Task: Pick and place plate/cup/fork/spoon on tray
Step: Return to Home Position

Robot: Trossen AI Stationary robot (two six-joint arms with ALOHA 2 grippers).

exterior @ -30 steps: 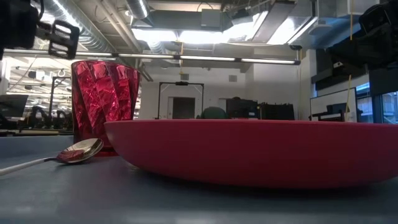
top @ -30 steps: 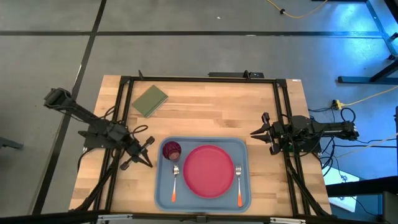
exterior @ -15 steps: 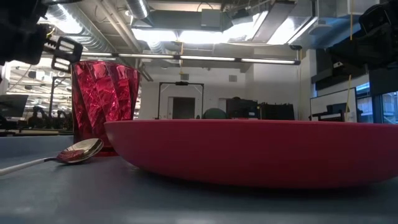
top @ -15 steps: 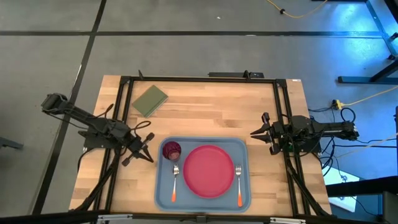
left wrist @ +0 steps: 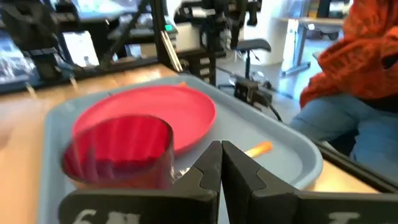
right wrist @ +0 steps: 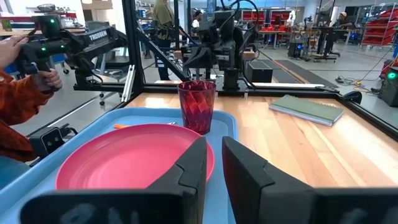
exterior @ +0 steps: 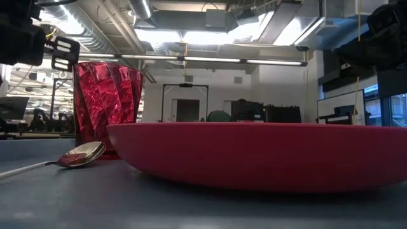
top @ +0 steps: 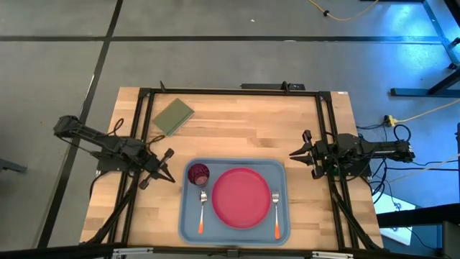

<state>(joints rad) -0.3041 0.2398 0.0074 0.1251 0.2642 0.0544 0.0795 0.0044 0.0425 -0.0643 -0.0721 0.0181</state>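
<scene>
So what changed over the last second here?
The left gripper shifted slightly toward the far edge of the wooden table, beside the light blue rectangular plastic tray, as its arm folded back; it took or released nothing. The right gripper, round pink-red plate, dark red cup, orange-handled spoon and orange-handled fork stayed put.

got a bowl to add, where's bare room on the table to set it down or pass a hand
Widest free patch: bare wood on the table beyond the tray, between the green notebook and the right gripper. The tray is crowded with plate, cup, spoon, fork; the left gripper hangs beside the cup.
</scene>
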